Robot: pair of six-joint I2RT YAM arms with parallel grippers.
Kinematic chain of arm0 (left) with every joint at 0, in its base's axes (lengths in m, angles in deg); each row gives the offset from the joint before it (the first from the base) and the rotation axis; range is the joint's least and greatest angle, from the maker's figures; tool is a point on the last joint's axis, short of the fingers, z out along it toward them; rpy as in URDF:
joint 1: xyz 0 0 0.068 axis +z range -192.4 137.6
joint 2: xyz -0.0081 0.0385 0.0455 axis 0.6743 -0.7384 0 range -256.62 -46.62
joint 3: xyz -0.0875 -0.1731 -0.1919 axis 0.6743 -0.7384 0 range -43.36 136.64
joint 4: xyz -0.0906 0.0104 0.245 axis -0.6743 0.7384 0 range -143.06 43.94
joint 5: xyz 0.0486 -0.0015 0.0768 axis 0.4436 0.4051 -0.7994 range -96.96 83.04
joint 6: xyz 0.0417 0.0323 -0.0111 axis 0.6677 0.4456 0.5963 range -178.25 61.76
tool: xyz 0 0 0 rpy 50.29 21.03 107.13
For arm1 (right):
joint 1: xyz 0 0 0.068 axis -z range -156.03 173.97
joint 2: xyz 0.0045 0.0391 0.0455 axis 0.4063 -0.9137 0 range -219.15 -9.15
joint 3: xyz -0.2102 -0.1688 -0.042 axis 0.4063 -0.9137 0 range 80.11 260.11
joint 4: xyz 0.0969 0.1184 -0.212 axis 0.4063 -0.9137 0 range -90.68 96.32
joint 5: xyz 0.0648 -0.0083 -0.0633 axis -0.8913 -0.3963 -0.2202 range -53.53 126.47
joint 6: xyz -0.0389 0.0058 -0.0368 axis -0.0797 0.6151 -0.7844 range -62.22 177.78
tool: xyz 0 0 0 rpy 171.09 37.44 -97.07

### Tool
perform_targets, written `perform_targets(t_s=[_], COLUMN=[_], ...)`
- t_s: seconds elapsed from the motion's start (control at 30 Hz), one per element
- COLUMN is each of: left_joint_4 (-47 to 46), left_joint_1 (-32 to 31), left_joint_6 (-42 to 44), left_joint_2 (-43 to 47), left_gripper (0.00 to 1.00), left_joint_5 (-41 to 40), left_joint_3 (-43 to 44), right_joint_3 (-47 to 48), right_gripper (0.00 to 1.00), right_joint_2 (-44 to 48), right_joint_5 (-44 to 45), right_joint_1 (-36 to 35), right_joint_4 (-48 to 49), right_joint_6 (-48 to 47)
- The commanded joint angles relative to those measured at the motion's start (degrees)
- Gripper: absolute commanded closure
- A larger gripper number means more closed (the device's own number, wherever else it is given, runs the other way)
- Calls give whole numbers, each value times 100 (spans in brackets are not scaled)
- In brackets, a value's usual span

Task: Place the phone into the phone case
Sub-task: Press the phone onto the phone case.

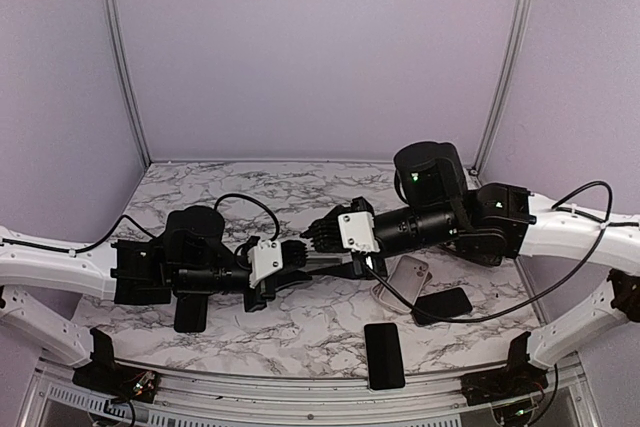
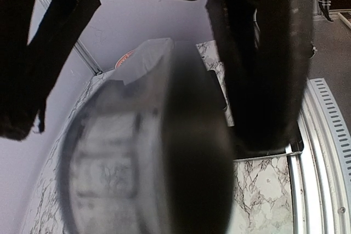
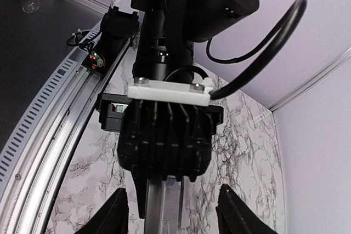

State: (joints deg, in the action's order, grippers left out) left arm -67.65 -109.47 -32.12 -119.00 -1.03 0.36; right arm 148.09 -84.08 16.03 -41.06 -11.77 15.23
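Note:
My left gripper (image 1: 298, 260) is shut on a clear phone case (image 1: 335, 267) and holds it level above the table, pointing right. In the left wrist view the case (image 2: 109, 157) is a close blur beside one dark finger (image 2: 200, 163). In the right wrist view the case (image 3: 164, 206) shows edge-on, sticking out of the left gripper. My right gripper (image 1: 318, 235) is open. Its fingertips (image 3: 119, 212) stand wide on either side of the case's free end, apart from it. A pale phone (image 1: 405, 272) lies on the table under the right arm.
A black phone (image 1: 443, 304) lies to the right of the pale one, and another black phone (image 1: 384, 355) lies at the table's front edge. The right arm's black body (image 2: 263, 53) fills the upper right of the left wrist view. Purple walls close in the marble table (image 1: 200, 187).

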Motion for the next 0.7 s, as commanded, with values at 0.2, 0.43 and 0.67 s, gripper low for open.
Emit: perform_targets(t_s=[0.2, 0.43, 0.67], left_joint_4=[-143, -132, -229], left_joint_1=[-70, -78, -71], left_joint_6=[-3, -60, -535], left_joint_2=[119, 114, 277], left_gripper=[100, 100, 100], left_joint_5=[52, 54, 411], left_joint_3=[289, 277, 318], right_joint_3=[133, 22, -402], right_gripper=[91, 100, 22], right_joint_2=[-153, -29, 364], right_joint_5=[110, 241, 453], right_joint_1=[-37, -3, 214], right_joint_4=[-47, 136, 906], right_joint_6=[19, 209, 1009])
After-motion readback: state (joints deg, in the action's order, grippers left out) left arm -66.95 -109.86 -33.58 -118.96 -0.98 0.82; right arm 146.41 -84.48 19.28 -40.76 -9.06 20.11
